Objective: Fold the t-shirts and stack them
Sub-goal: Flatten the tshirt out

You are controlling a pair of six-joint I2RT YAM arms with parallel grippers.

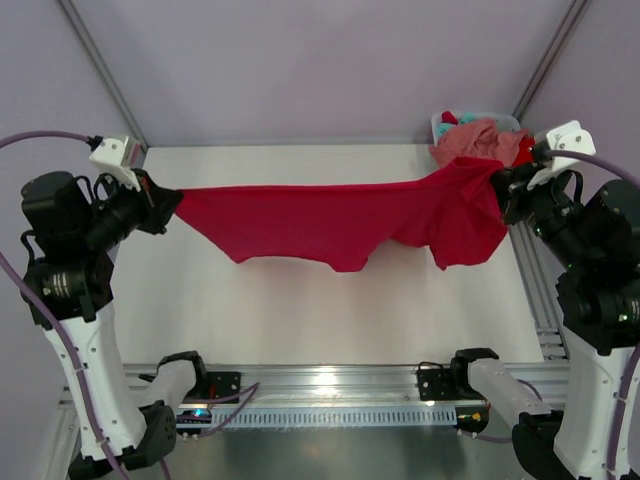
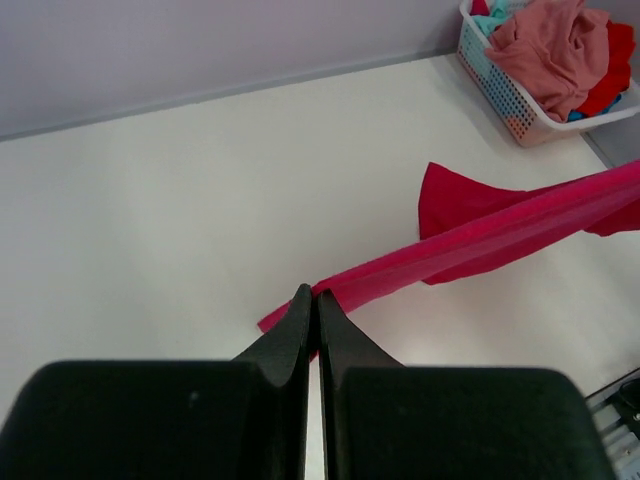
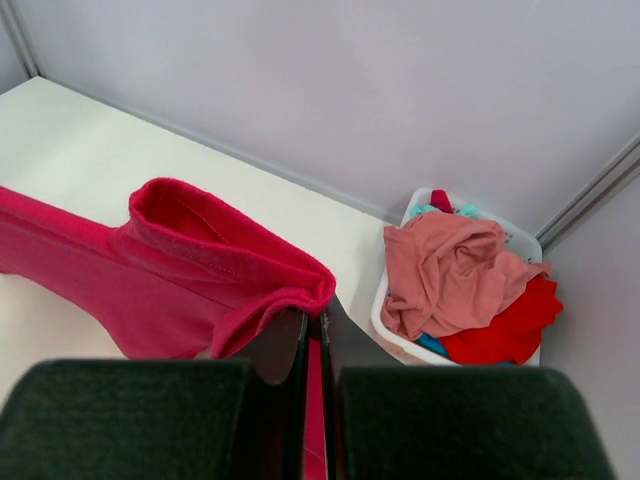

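1. Top external view: the red t-shirt [image 1: 340, 225] is held stretched in the air above the table [image 1: 300, 320], between the left gripper [image 1: 168, 203] and the right gripper [image 1: 500, 185]. Both are clamped shut on its edges.
2. A slip is judged possible: only thin pinches of cloth are held, and the taut pull could draw an edge free.
3. The cloth is seen as soft matte knit, sagging mid-span, with a stitched hem.
4. Other shirts, including a salmon pink shirt [image 3: 450, 270], are heaped in the white lattice basket [image 2: 497, 92].
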